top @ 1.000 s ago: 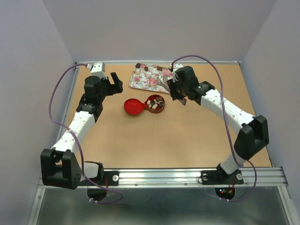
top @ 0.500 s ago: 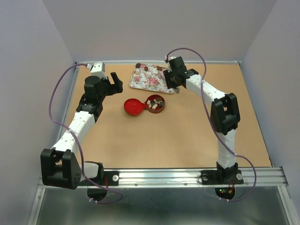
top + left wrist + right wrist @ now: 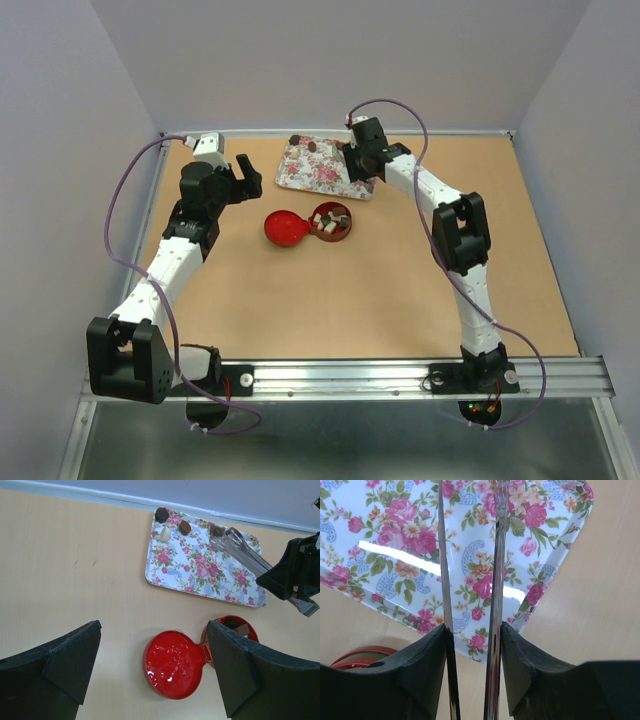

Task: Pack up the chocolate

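Several chocolate pieces lie in the open round red tin, whose lid lies flat to its left. More chocolate sits along the far edge of the pink-flowered tray: a dark piece, a cream piece and brown pieces. My right gripper is over the tray's right end, shut on the metal tongs, whose two blades reach out over the tray. My left gripper is open and empty, held above the table left of the tray, with the lid below it.
The tin's rim shows at the lower left of the right wrist view. The table is walled at the back and both sides. A purple cable loops above each arm.
My right arm has moved down, back and slightly left by the tray's right end, carrying the tongs over the tray. The left arm has not moved.
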Action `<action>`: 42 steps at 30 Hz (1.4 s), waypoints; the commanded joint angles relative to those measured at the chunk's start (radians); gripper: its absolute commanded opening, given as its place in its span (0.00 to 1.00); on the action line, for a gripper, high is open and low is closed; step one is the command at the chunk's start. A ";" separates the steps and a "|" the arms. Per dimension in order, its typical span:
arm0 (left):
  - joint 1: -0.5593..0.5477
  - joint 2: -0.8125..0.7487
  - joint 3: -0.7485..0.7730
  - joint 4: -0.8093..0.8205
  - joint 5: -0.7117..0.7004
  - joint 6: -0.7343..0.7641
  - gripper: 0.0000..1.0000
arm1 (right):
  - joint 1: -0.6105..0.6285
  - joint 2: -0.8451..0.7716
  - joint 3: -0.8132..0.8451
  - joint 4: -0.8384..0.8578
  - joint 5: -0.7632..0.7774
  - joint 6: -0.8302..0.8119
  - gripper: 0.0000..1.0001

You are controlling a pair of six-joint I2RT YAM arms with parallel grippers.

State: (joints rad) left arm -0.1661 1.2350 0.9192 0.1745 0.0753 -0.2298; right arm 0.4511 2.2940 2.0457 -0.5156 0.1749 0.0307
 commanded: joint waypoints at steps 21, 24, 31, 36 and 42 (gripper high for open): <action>0.004 -0.009 0.064 0.036 0.000 0.007 0.99 | -0.008 0.137 0.177 0.011 0.063 0.023 0.46; 0.004 -0.009 0.064 0.039 -0.002 0.009 0.99 | -0.008 0.140 0.176 0.005 0.074 0.025 0.39; 0.004 -0.009 0.064 0.039 0.000 0.007 0.99 | -0.008 0.070 0.097 -0.003 0.104 0.032 0.32; 0.004 -0.017 0.063 0.036 0.000 0.006 0.99 | -0.008 -0.042 0.001 -0.001 0.110 0.028 0.31; 0.004 -0.019 0.058 0.037 0.001 0.004 0.99 | -0.006 -0.211 -0.160 0.008 0.040 0.023 0.31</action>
State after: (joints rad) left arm -0.1661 1.2350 0.9192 0.1749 0.0750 -0.2295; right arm 0.4511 2.2353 1.9430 -0.5468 0.2459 0.0490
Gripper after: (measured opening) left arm 0.985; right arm 0.399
